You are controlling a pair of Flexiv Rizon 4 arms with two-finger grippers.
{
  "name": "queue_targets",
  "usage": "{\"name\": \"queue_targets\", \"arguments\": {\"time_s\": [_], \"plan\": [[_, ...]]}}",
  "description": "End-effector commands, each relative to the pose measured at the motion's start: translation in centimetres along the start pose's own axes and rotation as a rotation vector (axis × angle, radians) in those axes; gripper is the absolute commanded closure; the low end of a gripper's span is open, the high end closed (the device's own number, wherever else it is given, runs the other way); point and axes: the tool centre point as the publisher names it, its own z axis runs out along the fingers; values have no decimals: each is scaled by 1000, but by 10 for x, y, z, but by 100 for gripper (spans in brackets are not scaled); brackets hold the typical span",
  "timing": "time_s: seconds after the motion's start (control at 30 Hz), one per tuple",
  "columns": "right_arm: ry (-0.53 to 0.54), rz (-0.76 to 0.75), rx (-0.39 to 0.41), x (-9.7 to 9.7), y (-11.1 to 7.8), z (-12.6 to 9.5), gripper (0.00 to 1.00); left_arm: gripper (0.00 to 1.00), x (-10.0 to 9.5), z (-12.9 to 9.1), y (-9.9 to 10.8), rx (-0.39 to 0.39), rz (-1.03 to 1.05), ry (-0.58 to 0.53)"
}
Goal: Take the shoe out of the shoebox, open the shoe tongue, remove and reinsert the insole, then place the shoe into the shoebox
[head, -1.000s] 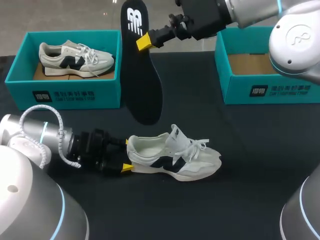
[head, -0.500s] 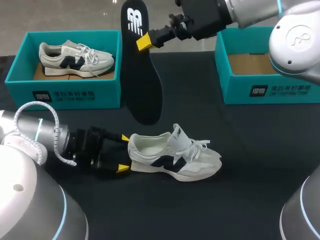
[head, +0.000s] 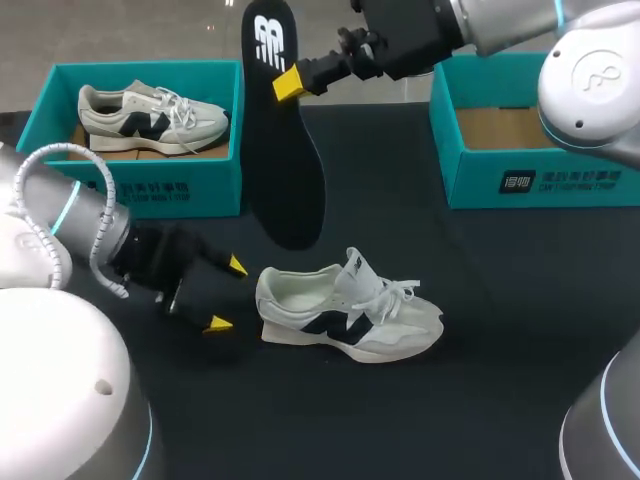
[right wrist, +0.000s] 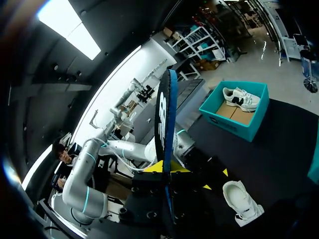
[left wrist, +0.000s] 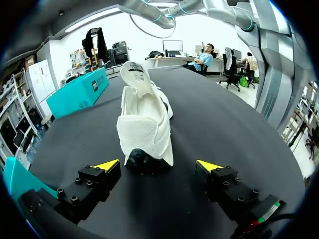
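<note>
The left shoebox (head: 130, 185) holds a shoe (head: 150, 118); right gripper (head: 290, 83) clamps the insole (head: 285, 170); left gripper (head: 227, 295) gapes wide

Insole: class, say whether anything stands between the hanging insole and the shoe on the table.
Nothing visible does. The insole hangs from the right gripper, and the mouth of the shoe lies uncovered. The left gripper sits open behind the heel, off that path.

"What colour was the shoe (head: 345, 315) on the table (head: 500, 300)?"

"Off-white, with a black mark on its side; the table was black."

"And the insole (head: 290, 190)?"

"Black, with a white logo near one end. The left shoebox (head: 130, 190) and the right shoebox (head: 540, 182) were both teal, brown inside."
</note>
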Motion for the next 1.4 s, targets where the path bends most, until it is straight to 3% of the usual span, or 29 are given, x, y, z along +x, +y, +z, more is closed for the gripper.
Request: {"name": "queue_targets", "arguments": {"time_s": [0.03, 0.4, 0.83, 1.4], "plan": [[-2, 1, 2, 0, 1, 2, 100, 0, 5, -30, -20, -169, 7, 10], [-2, 1, 2, 0, 1, 2, 100, 0, 7, -40, -34, -357, 28, 82], [-2, 1, 2, 0, 1, 2, 100, 0, 4, -38, -37, -386, 23, 92], [-52, -33, -64, 31, -4, -47, 100, 0, 4, -38, -37, -386, 23, 92]]}}
